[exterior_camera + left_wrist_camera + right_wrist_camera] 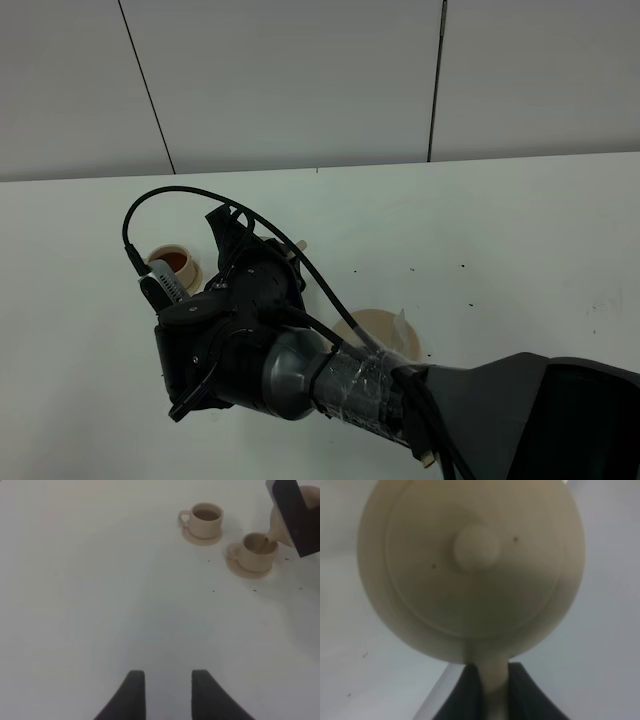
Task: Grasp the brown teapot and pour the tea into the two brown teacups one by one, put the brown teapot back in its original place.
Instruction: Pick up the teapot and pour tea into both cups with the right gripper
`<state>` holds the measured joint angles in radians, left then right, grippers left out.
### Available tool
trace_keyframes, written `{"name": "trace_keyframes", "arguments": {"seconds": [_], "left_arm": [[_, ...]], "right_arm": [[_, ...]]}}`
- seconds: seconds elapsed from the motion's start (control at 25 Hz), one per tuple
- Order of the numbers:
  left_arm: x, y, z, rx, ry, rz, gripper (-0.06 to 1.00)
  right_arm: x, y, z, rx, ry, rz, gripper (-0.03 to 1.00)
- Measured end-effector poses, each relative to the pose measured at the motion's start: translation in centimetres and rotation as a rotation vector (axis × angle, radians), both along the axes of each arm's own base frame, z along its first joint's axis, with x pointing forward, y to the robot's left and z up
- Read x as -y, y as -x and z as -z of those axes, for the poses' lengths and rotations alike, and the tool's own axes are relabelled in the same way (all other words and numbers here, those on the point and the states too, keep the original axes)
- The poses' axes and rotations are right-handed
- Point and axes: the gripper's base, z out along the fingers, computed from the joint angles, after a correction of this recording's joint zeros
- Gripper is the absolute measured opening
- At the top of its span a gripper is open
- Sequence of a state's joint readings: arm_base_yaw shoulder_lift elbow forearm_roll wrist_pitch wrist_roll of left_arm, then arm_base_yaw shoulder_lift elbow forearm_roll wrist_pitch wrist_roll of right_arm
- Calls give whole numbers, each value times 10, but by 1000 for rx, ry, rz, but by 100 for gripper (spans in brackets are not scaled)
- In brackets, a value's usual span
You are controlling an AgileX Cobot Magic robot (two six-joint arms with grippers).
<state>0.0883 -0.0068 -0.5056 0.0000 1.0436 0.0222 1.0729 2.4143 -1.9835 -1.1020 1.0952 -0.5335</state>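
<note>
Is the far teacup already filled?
Yes. The far teacup holds dark tea, sitting upright on its saucer, while the teapot tips its spout over the near teacup.

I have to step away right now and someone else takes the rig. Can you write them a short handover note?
Right gripper: shut on the teapot handle, tilted with the spout over the near cup.
Left gripper: open, holding nothing, over bare table.
Far cup on its saucer already holds tea.
The big saucer is bare.
Left: finish the near cup, then set the teapot back on the big saucer.
</note>
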Motion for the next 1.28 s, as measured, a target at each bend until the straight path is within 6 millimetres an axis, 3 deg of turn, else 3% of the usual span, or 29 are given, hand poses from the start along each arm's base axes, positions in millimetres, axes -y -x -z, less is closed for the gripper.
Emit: {"name": "trace_keyframes", "arguments": {"seconds": [1.28], "left_arm": [[0, 0, 0, 0, 0, 0, 30]], "right_arm": [[-2, -2, -4, 42, 41, -42, 9]]}}
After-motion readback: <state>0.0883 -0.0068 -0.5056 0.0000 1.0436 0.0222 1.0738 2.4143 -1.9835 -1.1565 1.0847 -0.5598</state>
